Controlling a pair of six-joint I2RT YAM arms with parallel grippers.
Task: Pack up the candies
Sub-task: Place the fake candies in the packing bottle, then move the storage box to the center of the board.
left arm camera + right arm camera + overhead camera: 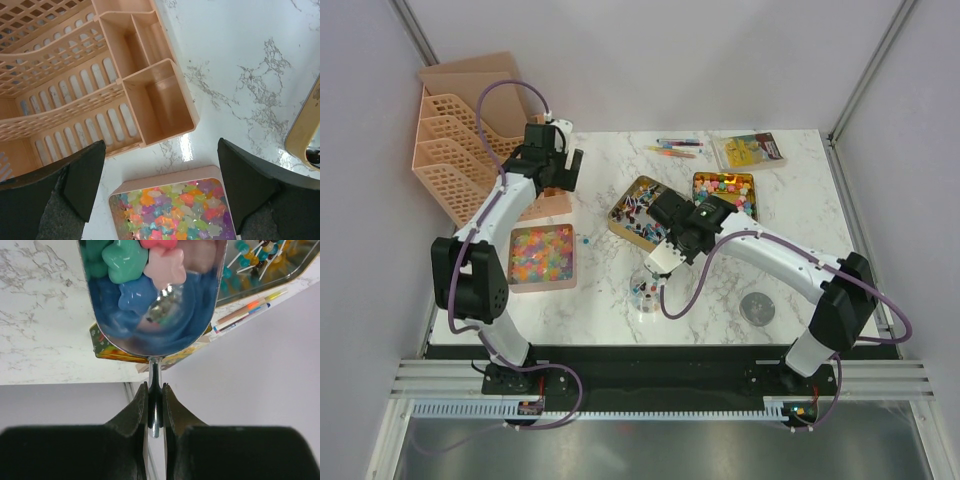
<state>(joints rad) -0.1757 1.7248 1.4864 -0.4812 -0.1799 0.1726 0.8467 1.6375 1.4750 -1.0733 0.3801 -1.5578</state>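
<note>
The right gripper (155,390) clenches a scoop (150,325) carrying a few candies (127,260); the left gripper (160,165) gapes. The clear container (648,292) at the table's (790,260) six o'clock holds few, the nine-o'clock tray (542,287) many: packing seems barely begun.
</note>
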